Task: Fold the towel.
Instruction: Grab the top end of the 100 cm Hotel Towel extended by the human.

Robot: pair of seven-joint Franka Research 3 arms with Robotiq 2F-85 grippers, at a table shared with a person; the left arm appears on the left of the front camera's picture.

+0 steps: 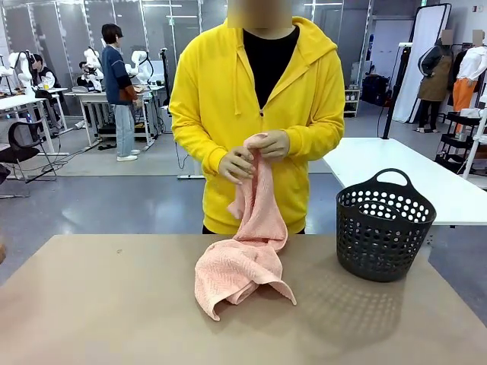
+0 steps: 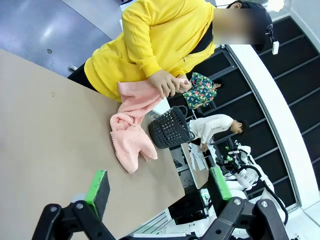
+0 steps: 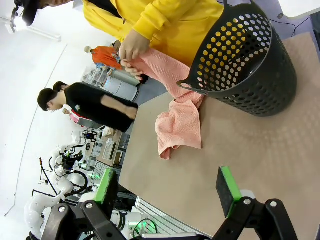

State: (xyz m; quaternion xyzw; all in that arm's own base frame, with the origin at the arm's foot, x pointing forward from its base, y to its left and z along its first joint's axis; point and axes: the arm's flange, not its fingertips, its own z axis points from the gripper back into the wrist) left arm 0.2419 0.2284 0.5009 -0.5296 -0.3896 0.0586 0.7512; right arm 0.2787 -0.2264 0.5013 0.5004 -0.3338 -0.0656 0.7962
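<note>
We count one tan surface (image 1: pixel 91 304), and it carries two things. At its far edge stands one person (image 1: pixel 213 99) in a yellow hooded top, facing us across it.

There is one black basket (image 1: pixel 384 228), round, with holed walls and loop handles. It stands upright on the surface toward the far right. In the right wrist view we look partly into its mouth and see its holed inner wall; the rest of the inside is hidden from us.

There is one towel (image 1: pixel 243 266), pink and unfolded. Its upper end is bunched at chest height in the person's right hand (image 1: pixel 237 164) and the person's left hand (image 1: pixel 271 144), which are close together. The cloth hangs down from them, and its lower part lies crumpled in a heap on the surface, at the far middle. The towel lies outside the basket and left of it, with bare surface between them in the front view. In the right wrist view the basket's rim covers part of the hanging cloth.

We count two grippers. The left gripper (image 2: pixel 159 189) has its green-padded fingers spread apart with nothing between them, well apart from the towel. The right gripper (image 3: pixel 167 187) is also spread wide and holds nothing, with the basket and the towel beyond it.
</note>
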